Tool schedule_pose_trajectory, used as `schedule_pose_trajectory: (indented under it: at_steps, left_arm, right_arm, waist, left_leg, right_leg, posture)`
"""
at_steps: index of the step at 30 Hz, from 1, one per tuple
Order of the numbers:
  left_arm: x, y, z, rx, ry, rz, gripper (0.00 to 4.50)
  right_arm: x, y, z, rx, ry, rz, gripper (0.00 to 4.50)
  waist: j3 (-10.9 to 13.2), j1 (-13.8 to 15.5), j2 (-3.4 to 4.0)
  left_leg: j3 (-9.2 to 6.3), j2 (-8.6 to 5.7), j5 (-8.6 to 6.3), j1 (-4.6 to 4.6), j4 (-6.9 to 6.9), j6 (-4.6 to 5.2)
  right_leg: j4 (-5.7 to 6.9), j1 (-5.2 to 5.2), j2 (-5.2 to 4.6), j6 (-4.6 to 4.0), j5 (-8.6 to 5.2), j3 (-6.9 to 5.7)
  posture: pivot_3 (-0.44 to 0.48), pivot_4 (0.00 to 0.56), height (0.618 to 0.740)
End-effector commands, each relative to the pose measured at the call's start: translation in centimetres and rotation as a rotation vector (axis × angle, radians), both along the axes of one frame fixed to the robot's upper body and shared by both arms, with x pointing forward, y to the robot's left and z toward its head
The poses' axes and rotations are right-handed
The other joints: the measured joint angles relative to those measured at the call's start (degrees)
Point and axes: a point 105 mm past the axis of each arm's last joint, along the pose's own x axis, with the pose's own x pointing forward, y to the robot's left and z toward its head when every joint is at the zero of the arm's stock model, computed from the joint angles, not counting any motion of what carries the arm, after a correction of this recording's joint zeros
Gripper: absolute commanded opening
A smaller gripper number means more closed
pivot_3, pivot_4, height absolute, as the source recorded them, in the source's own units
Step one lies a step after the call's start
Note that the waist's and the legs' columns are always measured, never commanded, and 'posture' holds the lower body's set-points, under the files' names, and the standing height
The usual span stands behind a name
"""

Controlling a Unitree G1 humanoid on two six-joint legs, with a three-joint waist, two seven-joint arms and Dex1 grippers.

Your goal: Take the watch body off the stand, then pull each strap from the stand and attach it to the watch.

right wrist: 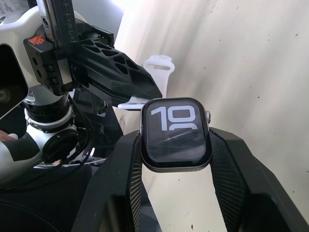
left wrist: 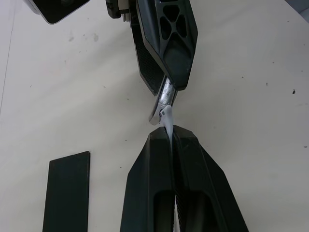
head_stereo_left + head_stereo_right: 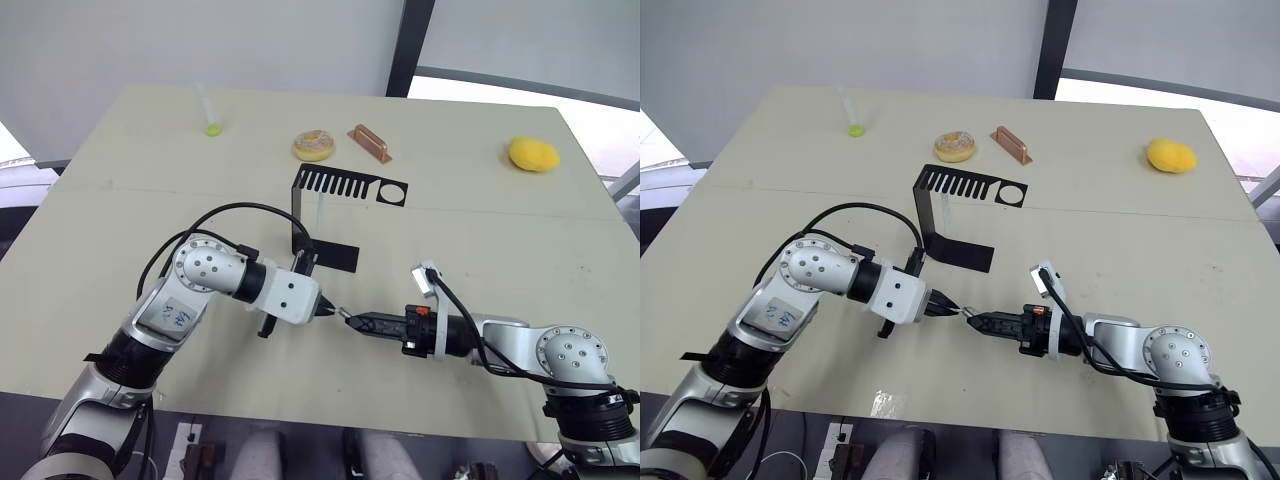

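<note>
Watch body point(image 1: 176, 133): off the stand point(image 3: 322, 215), clamped in your right gripper point(image 3: 352, 321). Strap point(image 2: 167, 116): pinched in your left gripper point(image 3: 326, 309), end touching the body. Attachment unfinished; second strap still on the stand.

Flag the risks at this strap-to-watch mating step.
1. The left gripper pinches the strap by its thin edge; it could bend instead of sliding into the watch body.
2. The right gripper grips the watch body only by its sides, so push force may twist it.
3. Both grippers work above the table, so a slip could drop either part.
</note>
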Motion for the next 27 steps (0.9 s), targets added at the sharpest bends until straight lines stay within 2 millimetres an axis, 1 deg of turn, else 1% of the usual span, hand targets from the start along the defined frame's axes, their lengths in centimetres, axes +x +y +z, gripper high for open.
schedule_pose_trajectory:
  at_steps: [1,27]
  left_arm:
    - [-1.00,-1.59,0.46,-0.024,-0.033,-0.063,0.00]
    - [-0.37,-1.84,-0.07,-0.013,-0.041,-0.027,0.00]
  right_arm:
    - [-1.33,1.53,2.06,0.073,-0.055,0.103,1.49]
    - [-1.74,1.91,2.03,0.072,-0.059,0.132,1.49]
  waist:
    - [0.0,0.0,0.00]
    - [0.0,0.0,0.00]
  left_leg:
    - [0.00,0.00,0.00,0.00,0.00,0.00]
    - [-0.01,0.00,0.00,-0.01,-0.01,0.01]
  right_leg:
    - [0.00,0.00,0.00,0.00,0.00,0.00]
    - [-0.02,0.00,0.00,0.00,0.00,-0.01]
  posture:
    - [0.000,0.150,0.740]
    - [0.000,0.150,0.740]
